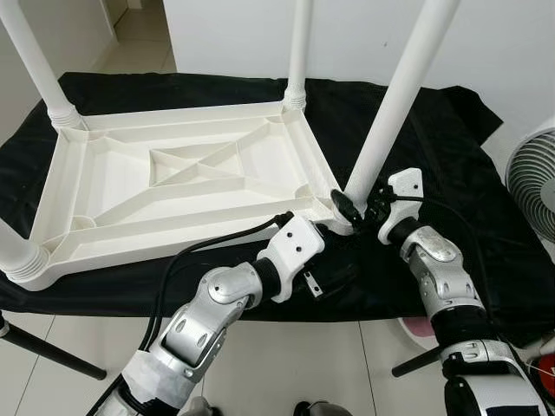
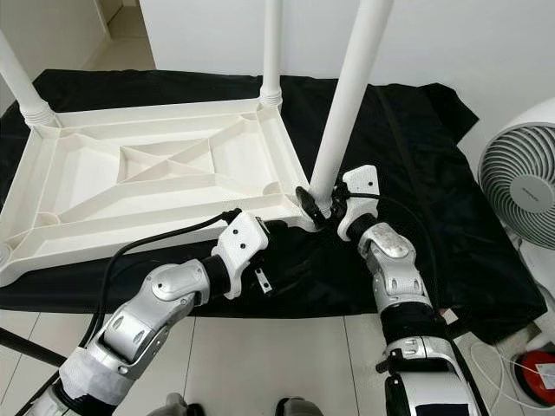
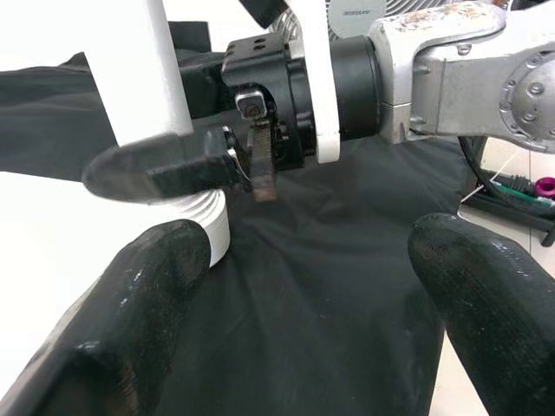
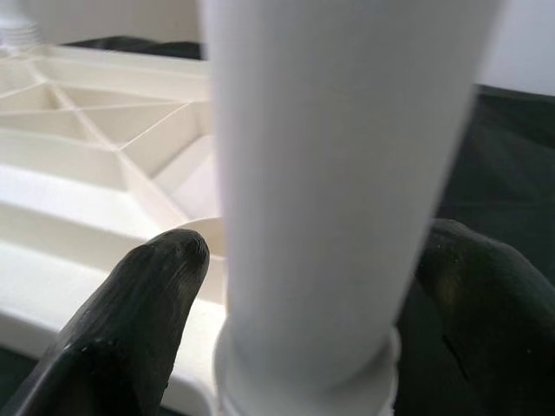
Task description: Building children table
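On a surface draped with a black cloth [image 1: 434, 139], a white plastic children's table top [image 1: 173, 186] is laid upside down, its ribbed underside facing up. White legs are seen standing in its corners: a far leg [image 1: 299, 52], a far-left leg [image 1: 35, 69], a near-left leg [image 1: 16, 247] and the near-right leg [image 1: 399, 95], which leans slightly. The near-right leg's ribbed collar sits at the table top's near-right corner socket. The right end effector [image 1: 357, 208] is open around the base of this leg, one black finger [image 4: 147, 303] seen on each side of it in the right wrist view. The left end effector [image 1: 334, 276] is held open just beside that corner over the cloth, its fingers [image 3: 130, 321] spread apart and gripping nothing. A white fan [image 2: 520, 186] stands on the floor to the right; small lettering is carried on its centre hub, too small to be read.
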{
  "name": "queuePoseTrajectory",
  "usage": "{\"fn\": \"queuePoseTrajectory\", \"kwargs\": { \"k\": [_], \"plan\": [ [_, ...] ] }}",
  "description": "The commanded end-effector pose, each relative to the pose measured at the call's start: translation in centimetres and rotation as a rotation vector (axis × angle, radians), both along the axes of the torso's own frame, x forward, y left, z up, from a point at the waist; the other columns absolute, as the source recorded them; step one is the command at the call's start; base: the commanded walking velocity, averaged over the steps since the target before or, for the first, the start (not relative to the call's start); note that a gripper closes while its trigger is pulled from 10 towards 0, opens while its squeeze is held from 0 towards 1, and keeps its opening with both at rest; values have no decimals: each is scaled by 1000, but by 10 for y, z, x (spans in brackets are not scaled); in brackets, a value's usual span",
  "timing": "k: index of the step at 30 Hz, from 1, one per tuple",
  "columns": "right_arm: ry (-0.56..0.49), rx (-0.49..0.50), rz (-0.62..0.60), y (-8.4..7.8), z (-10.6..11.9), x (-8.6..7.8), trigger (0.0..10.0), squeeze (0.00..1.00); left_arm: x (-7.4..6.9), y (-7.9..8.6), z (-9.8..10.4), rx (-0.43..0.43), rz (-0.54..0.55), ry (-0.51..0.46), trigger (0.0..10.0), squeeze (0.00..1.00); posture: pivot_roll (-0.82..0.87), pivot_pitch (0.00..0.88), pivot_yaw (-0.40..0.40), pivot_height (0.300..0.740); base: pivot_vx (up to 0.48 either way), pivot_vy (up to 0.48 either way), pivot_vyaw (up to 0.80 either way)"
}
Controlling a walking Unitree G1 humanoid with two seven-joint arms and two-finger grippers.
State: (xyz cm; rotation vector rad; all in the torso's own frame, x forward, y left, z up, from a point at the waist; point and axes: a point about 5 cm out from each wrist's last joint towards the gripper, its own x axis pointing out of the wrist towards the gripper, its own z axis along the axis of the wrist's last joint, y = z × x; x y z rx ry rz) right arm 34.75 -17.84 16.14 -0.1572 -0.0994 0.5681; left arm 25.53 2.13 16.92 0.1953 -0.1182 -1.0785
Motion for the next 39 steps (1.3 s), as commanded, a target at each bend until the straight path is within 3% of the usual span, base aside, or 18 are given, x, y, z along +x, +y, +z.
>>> {"fn": "queuePoseTrajectory", "kwargs": {
  "k": [1,2,3,4,7,8,17,18,19,25,39],
  "plan": [
    [6,-7,21,0,-1,0,8510,0,-3,-4,-1,15,-44,7,10000,0,-105,100,20,740,0,0,0],
    [13,-20,49,0,-2,2,4039,0,-3,-5,0,16,-47,7,10000,0,-104,100,23,740,0,0,0],
    [13,-20,49,0,-2,2,4039,0,-3,-5,0,16,-47,7,10000,0,-104,100,23,740,0,0,0],
    [22,-33,79,1,-2,3,2667,0,-3,-5,0,16,-50,6,10000,0,-103,99,24,740,0,0,0],
    [25,-43,101,1,-2,4,2431,0,-3,-6,0,16,-52,5,10000,0,-103,99,24,740,0,0,0],
    [34,-55,114,1,-3,6,0,0,-3,-6,0,17,-53,4,10000,0,-99,97,25,740,0,0,0],
    [79,-64,106,-4,-9,10,0,0,-3,-6,1,15,-52,1,10000,0,-95,94,23,740,0,0,0],
    [102,-51,89,-5,-12,11,8941,0,-3,-6,1,13,-52,1,10000,0,-97,94,20,740,0,0,0],
    [119,-37,76,-4,-14,11,10000,0,-3,-7,2,11,-52,1,10000,0,-97,94,20,740,0,0,0],
    [194,46,38,-4,-20,14,10000,0,-3,-8,2,7,-58,0,10000,0,-106,96,22,740,0,0,0],
    [224,28,-54,-3,-29,16,10000,0,-4,-9,2,6,-63,4,10000,0,-107,101,19,740,0,0,0]
  ]
}}
